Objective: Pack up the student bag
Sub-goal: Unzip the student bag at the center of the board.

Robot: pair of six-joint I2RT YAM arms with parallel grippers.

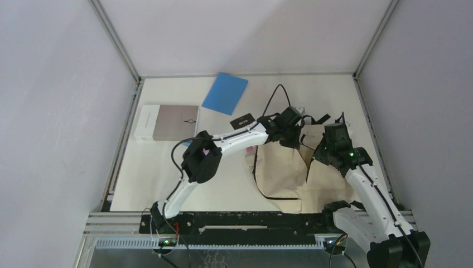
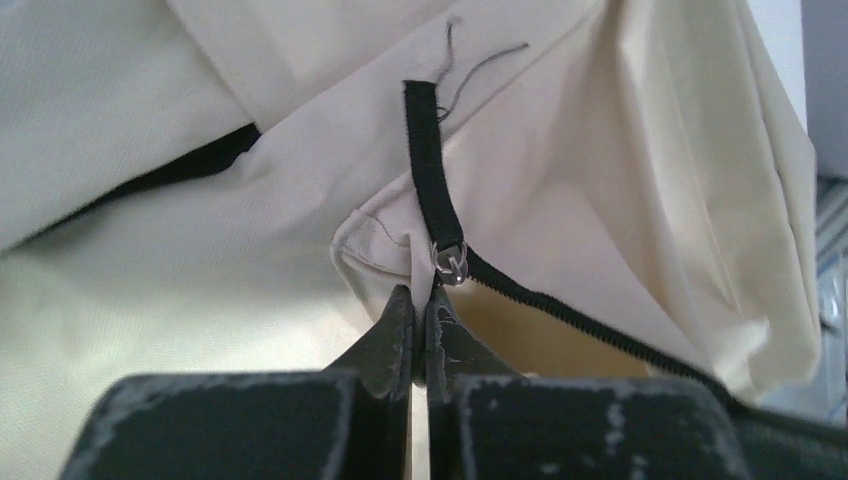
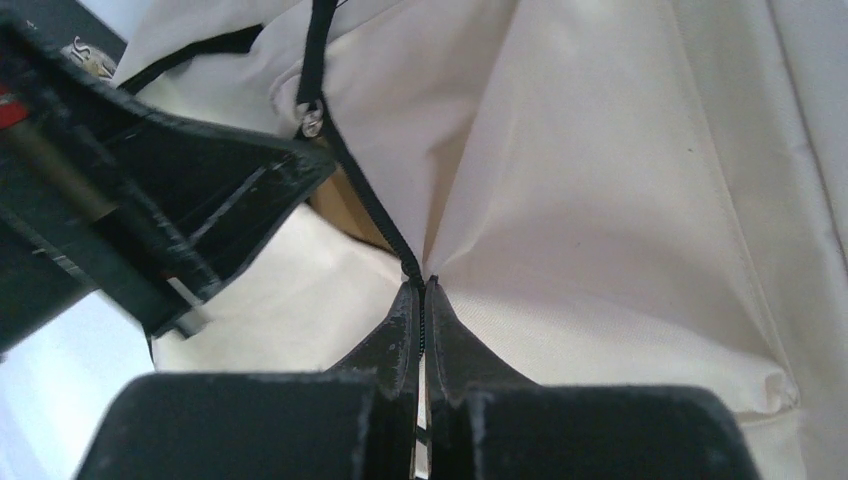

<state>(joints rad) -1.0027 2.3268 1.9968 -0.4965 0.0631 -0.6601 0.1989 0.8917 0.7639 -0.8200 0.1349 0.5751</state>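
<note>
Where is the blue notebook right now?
In the top view the blue notebook lies flat by the far edge of the table, left of centre, just beyond and right of the grey book, left of the student bag.

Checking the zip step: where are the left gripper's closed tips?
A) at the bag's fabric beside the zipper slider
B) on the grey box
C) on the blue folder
A: the left gripper is shut on the student bag's cream fabric right beside the metal zipper slider.
</note>
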